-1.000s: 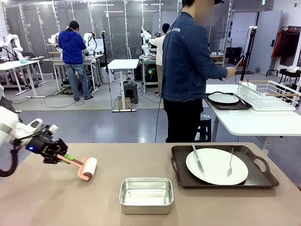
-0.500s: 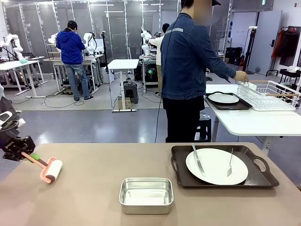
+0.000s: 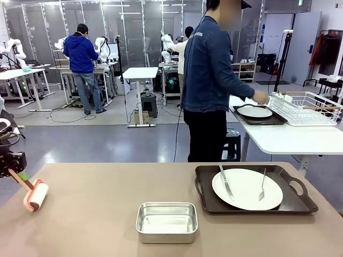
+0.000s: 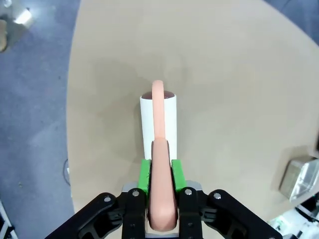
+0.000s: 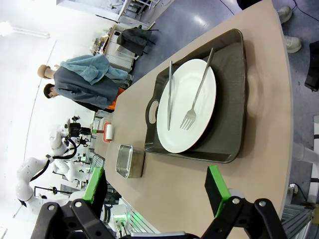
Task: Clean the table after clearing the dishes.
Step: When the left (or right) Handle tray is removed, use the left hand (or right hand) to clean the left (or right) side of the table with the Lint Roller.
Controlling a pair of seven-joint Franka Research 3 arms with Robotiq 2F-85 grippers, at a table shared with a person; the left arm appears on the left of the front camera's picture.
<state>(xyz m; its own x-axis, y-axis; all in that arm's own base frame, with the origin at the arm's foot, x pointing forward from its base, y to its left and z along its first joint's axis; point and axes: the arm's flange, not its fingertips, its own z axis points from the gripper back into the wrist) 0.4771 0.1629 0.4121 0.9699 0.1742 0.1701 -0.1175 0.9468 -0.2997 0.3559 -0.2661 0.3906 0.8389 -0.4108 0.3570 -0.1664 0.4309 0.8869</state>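
Pink roller (image 3: 36,196), clenched by the left gripper (image 4: 160,174), is cleaning the table's (image 3: 107,184) left edge; right gripper (image 5: 155,186) is waiting released, probably clearing the tray (image 3: 293,202) next.

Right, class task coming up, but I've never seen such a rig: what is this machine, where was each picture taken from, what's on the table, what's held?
It is a two-armed robot. The front picture looks across the table at a person by another table; the other two come from cameras on the wrists. The left fingers are shut on a pink-handled roller near the table's left edge. The right fingers are open, holding nothing. On the table lie a steel pan and a tray bearing a plate, knife and fork.
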